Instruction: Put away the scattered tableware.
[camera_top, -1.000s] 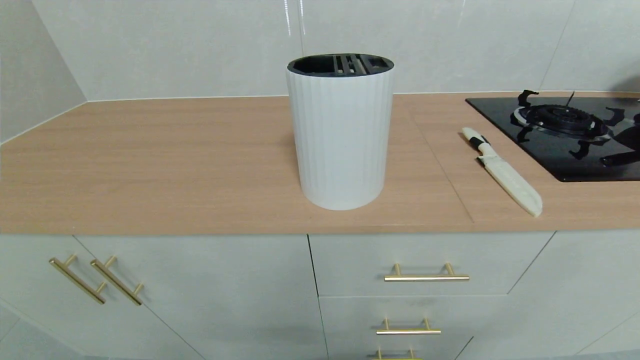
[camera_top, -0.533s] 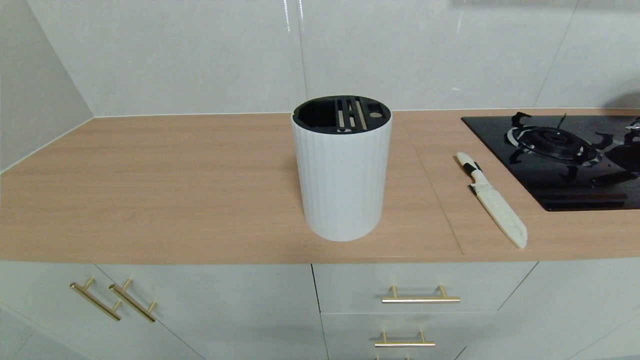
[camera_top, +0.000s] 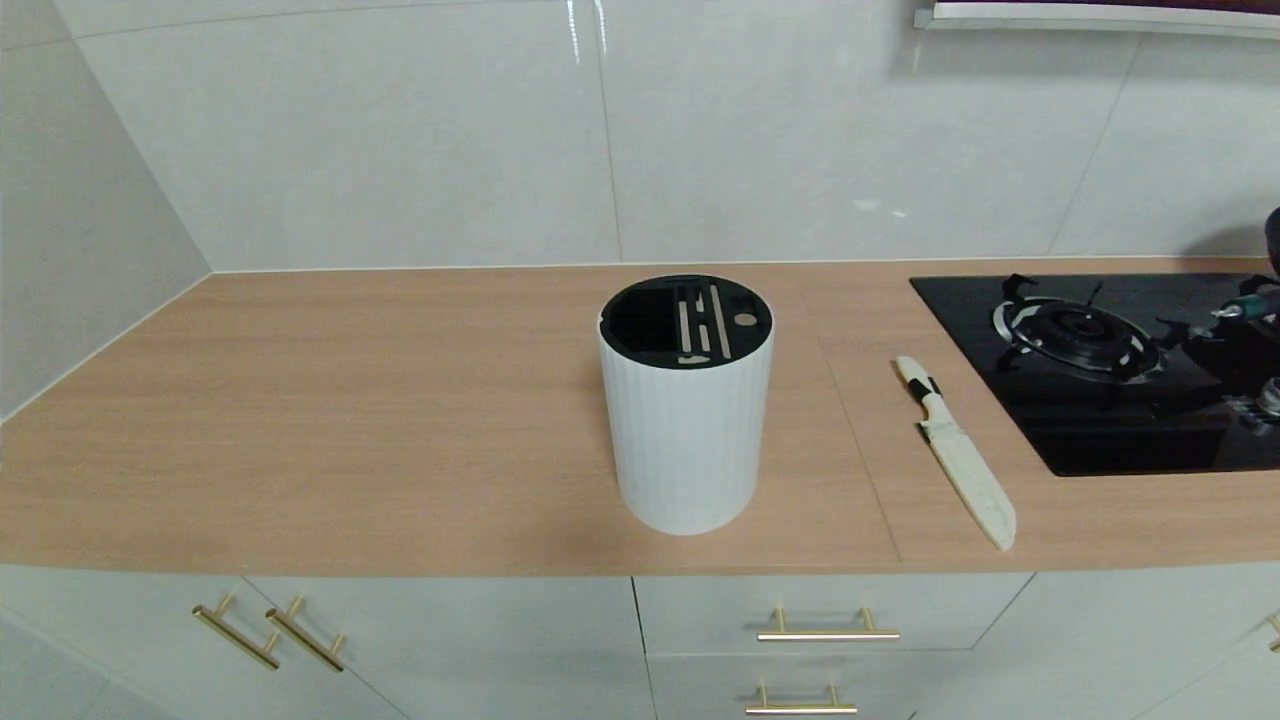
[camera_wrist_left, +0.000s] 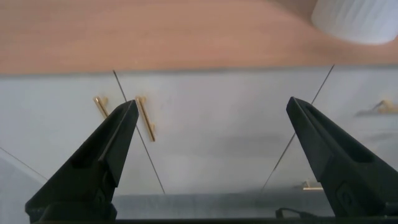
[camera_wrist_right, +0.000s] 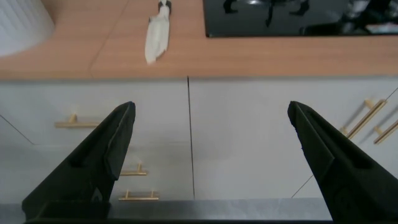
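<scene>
knife (camera_top: 955, 455) lay flat between knife block (camera_top: 686, 420) and hob (camera_top: 1100, 400), probably awaiting slotting; left gripper (camera_wrist_left: 211, 102), right gripper (camera_wrist_right: 210, 106) gaped empty facing cabinets (camera_top: 450, 640).

Left claw (camera_wrist_left: 211, 102) spread wide, 2 gold handles (camera_wrist_left: 145, 119), white holder (camera_wrist_left: 354, 22)

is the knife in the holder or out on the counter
Out: the knife lies flat on the countertop, apart from the upright knife holder.
</scene>
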